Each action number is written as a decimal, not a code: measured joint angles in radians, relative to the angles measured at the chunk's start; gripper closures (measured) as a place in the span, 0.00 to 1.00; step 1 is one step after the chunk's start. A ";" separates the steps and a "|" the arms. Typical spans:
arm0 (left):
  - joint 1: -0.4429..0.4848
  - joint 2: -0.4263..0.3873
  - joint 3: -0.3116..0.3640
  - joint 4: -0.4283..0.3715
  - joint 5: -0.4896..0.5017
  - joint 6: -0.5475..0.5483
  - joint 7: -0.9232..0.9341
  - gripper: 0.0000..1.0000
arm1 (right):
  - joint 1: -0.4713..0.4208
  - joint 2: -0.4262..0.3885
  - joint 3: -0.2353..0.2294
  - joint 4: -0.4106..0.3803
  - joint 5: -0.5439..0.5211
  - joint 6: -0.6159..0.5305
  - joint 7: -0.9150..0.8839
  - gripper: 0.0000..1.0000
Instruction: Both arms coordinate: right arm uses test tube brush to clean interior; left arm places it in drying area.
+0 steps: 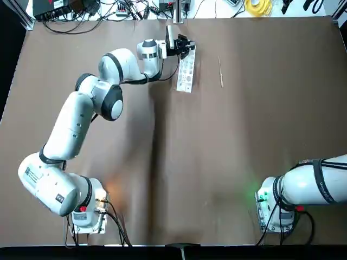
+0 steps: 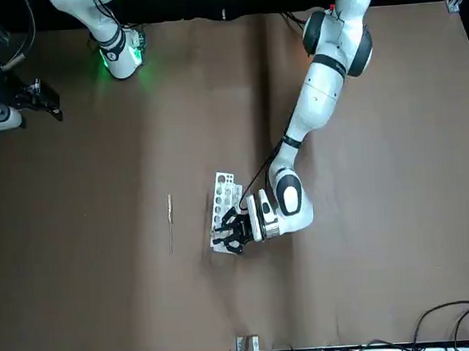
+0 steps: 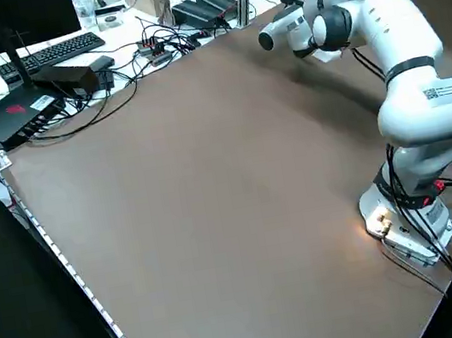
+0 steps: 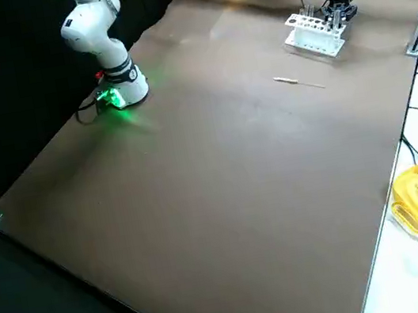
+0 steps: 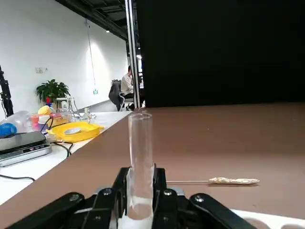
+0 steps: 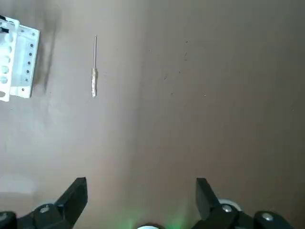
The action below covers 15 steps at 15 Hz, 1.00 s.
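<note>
Placing step: left gripper [image 5: 141,193] clamps test tube [image 5: 140,157] upright at rack [image 1: 186,73]. Right gripper [image 6: 141,191] open, parked. Next: release w/o tipping.

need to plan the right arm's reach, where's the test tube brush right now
In the top view the test tube brush lies flat on the brown table, far side, just right of the white rack where the left gripper works.
</note>
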<state>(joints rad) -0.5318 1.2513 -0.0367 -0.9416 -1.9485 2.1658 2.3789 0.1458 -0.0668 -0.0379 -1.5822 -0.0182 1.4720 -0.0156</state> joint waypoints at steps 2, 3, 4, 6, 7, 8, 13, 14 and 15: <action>0.000 0.000 0.000 0.000 0.000 0.000 0.000 0.73 | -0.002 0.000 0.000 0.000 0.000 0.002 0.002 0.00; 0.000 0.000 0.001 0.000 0.000 0.000 0.000 0.73 | -0.005 0.000 0.000 0.000 0.001 0.003 0.002 0.00; 0.000 0.000 0.001 0.001 0.000 0.000 0.000 0.72 | -0.009 0.000 0.000 0.000 0.001 0.003 0.002 0.00; 0.001 0.000 0.002 0.003 0.000 0.000 0.000 0.74 | -0.015 0.000 0.000 0.000 0.001 0.004 0.002 0.00; 0.002 0.000 0.002 0.005 0.000 0.000 0.000 0.74 | -0.017 0.000 0.000 0.000 0.002 0.004 0.002 0.00; 0.002 0.000 0.002 0.008 0.000 0.000 0.000 0.75 | -0.018 0.000 0.000 0.000 0.002 0.004 0.002 0.00; 0.004 0.000 0.002 0.013 0.000 0.000 0.000 0.77 | -0.018 0.000 0.000 0.000 0.002 0.004 0.002 0.00; 0.005 0.000 0.002 0.015 0.000 0.000 0.000 0.77 | -0.018 0.000 0.000 0.000 0.002 0.004 0.002 0.00; 0.005 0.000 0.003 0.018 0.000 0.000 0.000 0.77 | -0.018 0.000 0.000 0.000 0.002 0.004 0.002 0.00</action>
<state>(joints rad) -0.5271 1.2513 -0.0341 -0.9231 -1.9485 2.1662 2.3789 0.1282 -0.0669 -0.0380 -1.5821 -0.0165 1.4757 -0.0138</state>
